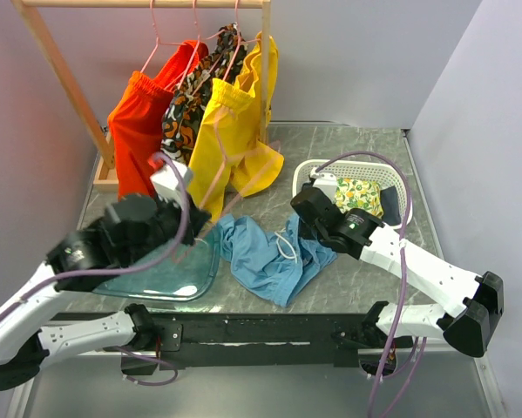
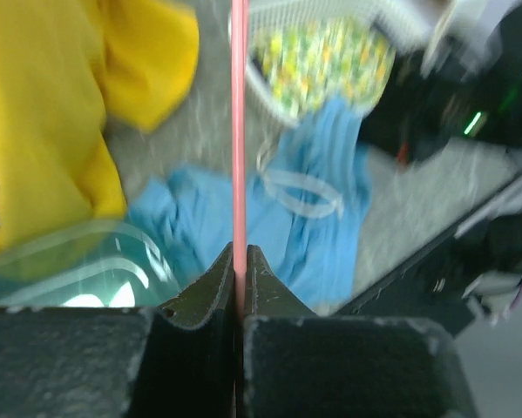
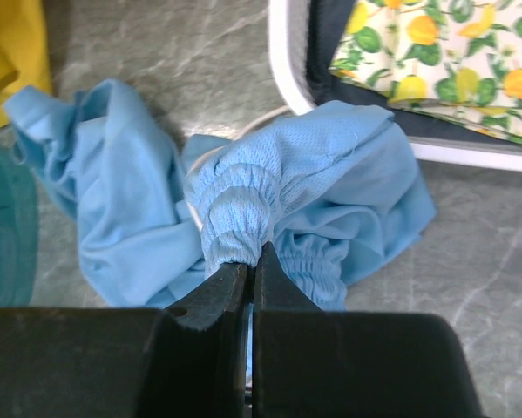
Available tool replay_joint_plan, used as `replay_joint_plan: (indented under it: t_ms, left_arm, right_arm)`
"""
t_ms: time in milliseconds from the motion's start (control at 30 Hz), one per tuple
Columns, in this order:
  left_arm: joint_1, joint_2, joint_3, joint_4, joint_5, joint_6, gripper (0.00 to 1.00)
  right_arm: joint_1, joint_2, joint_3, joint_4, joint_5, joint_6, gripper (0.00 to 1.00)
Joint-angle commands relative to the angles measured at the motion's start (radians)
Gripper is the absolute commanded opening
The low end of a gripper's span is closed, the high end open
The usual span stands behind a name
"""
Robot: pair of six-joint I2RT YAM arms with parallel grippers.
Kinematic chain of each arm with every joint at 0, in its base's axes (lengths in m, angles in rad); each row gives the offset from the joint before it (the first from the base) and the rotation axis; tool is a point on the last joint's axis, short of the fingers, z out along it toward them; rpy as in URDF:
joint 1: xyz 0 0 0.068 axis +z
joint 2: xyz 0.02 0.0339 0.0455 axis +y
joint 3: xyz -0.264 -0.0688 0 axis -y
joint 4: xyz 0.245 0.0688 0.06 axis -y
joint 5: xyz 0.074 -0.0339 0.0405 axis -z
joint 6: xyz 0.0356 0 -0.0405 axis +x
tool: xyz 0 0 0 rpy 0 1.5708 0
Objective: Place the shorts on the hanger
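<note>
The light blue shorts (image 1: 265, 257) lie crumpled on the table between the arms, white drawstring showing. My right gripper (image 1: 306, 228) is shut on a bunched part of their elastic waistband, seen close in the right wrist view (image 3: 250, 261) with the shorts (image 3: 313, 174) just beyond the fingertips. My left gripper (image 1: 199, 212) is shut on the thin pink wire hanger (image 2: 239, 131), which runs straight out from the closed jaws (image 2: 240, 261) above the shorts (image 2: 304, 226). In the top view the hanger (image 1: 247, 180) shows only faintly against the yellow garment.
A wooden rack (image 1: 64, 74) at the back left carries orange (image 1: 138, 122), patterned (image 1: 191, 96) and yellow shorts (image 1: 230, 131) on pink hangers. A white basket (image 1: 306, 174) with a yellow-green cloth (image 1: 358, 195) stands at the right. A clear teal tray (image 1: 169, 274) lies left of the shorts.
</note>
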Motion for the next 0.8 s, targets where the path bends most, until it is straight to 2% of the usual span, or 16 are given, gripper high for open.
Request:
replay_joint_plan:
  t_ms: [0, 133, 400, 633, 767]
  left_arm:
    - [-0.050, -0.091, -0.161, 0.054, 0.052, -0.076, 0.01]
    - [-0.101, -0.180, -0.255, 0.028, 0.037, -0.134, 0.01]
    - [-0.129, -0.235, -0.304, -0.042, 0.146, -0.145, 0.01]
    - [-0.153, -0.228, -0.365, -0.019, 0.259, -0.111, 0.01]
    - [-0.219, -0.211, -0.364, -0.015, 0.238, -0.113, 0.01]
  right_arm:
    - [-0.006, 0.020, 0.048, -0.053, 0.104, 0.024, 0.00]
    - [-0.042, 0.048, 0.044, -0.067, 0.130, 0.007, 0.00]
    - [-0.125, 0.141, 0.065, -0.085, 0.133, -0.048, 0.00]
    - [-0.154, 0.207, 0.119, -0.091, 0.090, -0.076, 0.00]
    - [-0.156, 0.227, 0.156, -0.111, 0.100, -0.079, 0.00]
